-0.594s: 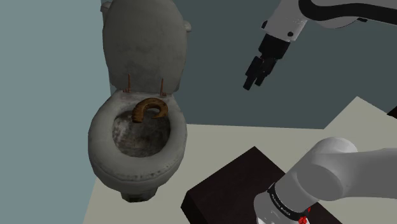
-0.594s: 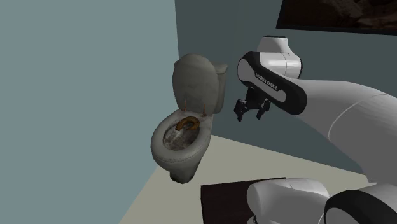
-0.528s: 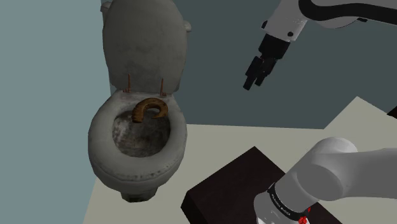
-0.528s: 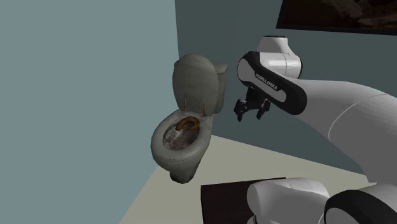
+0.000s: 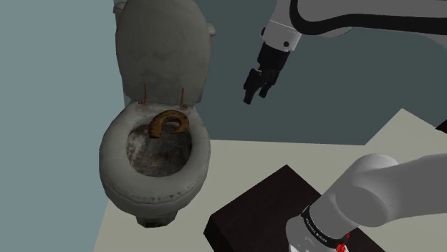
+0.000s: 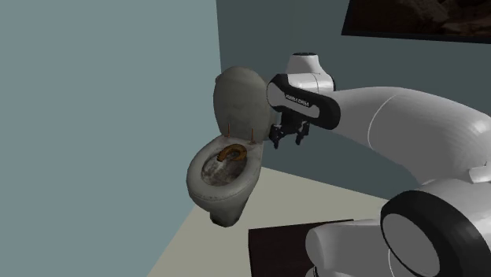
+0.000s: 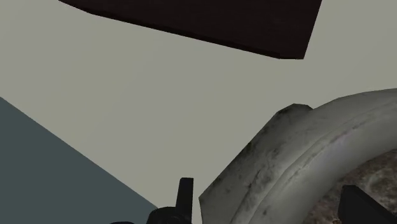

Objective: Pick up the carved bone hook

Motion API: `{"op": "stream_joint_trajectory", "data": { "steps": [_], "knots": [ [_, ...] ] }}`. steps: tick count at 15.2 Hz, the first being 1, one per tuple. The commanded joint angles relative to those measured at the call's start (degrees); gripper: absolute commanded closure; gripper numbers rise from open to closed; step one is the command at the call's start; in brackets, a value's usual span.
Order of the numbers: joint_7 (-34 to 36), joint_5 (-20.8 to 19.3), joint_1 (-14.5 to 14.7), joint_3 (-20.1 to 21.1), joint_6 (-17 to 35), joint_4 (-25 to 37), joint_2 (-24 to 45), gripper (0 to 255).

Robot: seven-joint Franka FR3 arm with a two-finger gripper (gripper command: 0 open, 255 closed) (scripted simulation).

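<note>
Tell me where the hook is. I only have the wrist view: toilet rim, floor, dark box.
Observer: The brown hook lies at the back of the toilet bowl, just below the hinges.
Operator: Anything covering it?
Observer: No, the lid stands upright.
Operator: Jaws close to it?
Observer: No. In the shoulder view they hang open in the air to the right of the lid, above the hook.

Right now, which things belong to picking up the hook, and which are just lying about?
Job: brown carved hook; the toilet it rests on; open gripper.
Just there: raised toilet lid; dark stand; wall picture.
</note>
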Motion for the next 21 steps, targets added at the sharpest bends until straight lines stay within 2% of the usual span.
{"op": "stream_joint_trajectory", "data": {
  "steps": [1,9,17,21],
  "knots": [
    [1.8,0.2,0.6,2.4,3.0,1.1,3.8,0],
    [8.7,-3.6,1.3,9.9,11.3,9.1,19.8,0],
    [17.4,-12.8,3.1,15.2,15.0,20.9,37.1,0],
    [18.0,-13.5,3.2,15.1,17.9,19.0,38.2,0]
  ]
}}
